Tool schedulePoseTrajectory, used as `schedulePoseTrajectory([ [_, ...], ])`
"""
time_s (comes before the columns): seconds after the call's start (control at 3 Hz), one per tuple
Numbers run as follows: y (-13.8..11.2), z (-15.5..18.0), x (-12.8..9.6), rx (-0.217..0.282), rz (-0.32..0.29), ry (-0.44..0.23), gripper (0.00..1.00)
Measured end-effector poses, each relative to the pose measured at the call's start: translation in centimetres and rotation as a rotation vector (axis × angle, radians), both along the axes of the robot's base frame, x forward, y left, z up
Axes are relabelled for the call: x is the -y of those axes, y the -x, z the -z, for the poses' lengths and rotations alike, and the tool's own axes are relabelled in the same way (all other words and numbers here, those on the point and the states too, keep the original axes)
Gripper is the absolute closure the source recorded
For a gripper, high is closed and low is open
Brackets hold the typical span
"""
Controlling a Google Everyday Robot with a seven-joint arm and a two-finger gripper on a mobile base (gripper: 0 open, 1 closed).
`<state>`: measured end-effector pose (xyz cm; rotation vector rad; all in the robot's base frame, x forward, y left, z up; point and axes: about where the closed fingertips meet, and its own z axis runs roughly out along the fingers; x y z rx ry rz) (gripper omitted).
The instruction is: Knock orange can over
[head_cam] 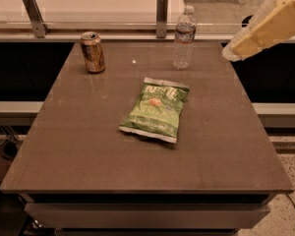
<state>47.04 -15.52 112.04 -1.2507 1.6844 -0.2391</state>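
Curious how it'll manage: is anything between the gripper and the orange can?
Yes. The clear water bottle stands upright near the back edge of the table, roughly on the line from the gripper, raised at the right, to the orange can at back left.

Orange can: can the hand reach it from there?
Probably yes. The hand hangs at the table edge, far right; the orange can stands far left. Only the water bottle stands between them, skirtable on its near side.

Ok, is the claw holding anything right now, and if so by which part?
Nothing. The claw hangs at the upper right, apart from everything; the orange can, water bottle and green chip bag all rest on the table.
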Motion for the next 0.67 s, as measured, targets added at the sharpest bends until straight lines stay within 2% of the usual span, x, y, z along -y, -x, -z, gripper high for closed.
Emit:
schedulePoseTrajectory([
  [0.33,0.0,0.0,0.0,0.000,0.000,0.000,0.00],
  [0.67,-2.3,-0.1,-2.6,0.011,-0.047,-0.039,0.00],
])
